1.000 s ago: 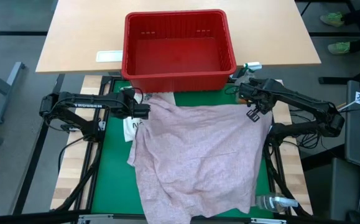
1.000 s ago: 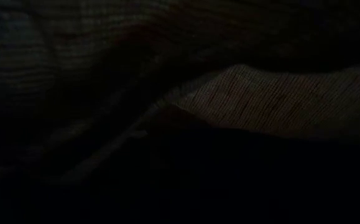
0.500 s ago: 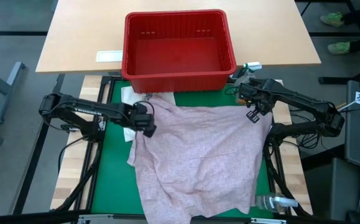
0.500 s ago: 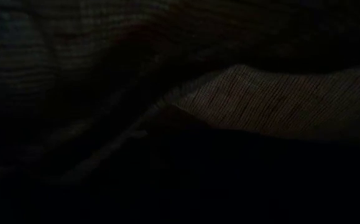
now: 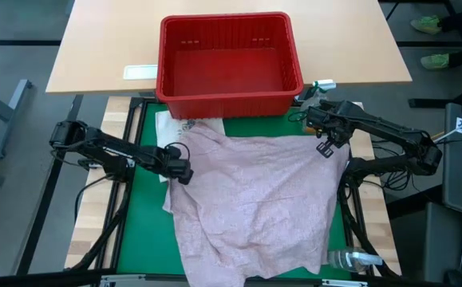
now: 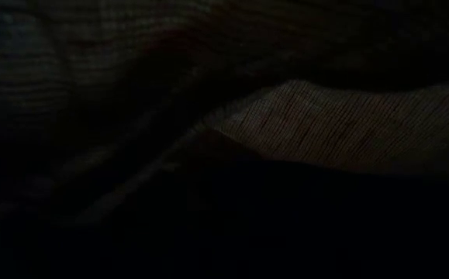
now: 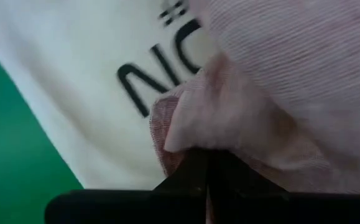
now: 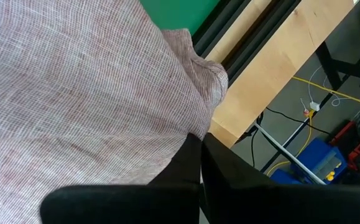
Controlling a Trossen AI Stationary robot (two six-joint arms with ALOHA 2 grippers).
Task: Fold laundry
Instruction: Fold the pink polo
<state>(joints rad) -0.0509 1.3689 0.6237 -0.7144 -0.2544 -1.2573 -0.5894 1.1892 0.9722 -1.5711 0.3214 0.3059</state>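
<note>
**Shirt pinned at two edges, ready to be pulled flat**

Shirt (image 5: 254, 203), big and pale pink, covers most of the green mat (image 5: 147, 231), sagging over its near edge, with its far edge just short of the red basket (image 5: 229, 68) on the wooden table (image 5: 95, 48) beyond. It lies rumpled, creased on its near left side, so I judge the step in hand to be spreading it flat before any fold.

To do that well, I should draw my two grips apart evenly and keep the cloth low over the mat, so the slack runs out without dragging the whole shirt off the near edge. I must also hold pink cloth only: a white garment (image 7: 99, 93) with dark lettering lies beneath the shirt's left edge, and lifting it along would spoil the fold.

My left gripper (image 5: 181, 171) reaches in low from the mat's left side, its arm stretched nearly flat, and is clamped tight on a bunched bit of the shirt's left edge. My right gripper (image 5: 325, 143) sits at the far right corner of the mat, arm bent in from the right, fingers closed on the shirt's corner there.
</note>
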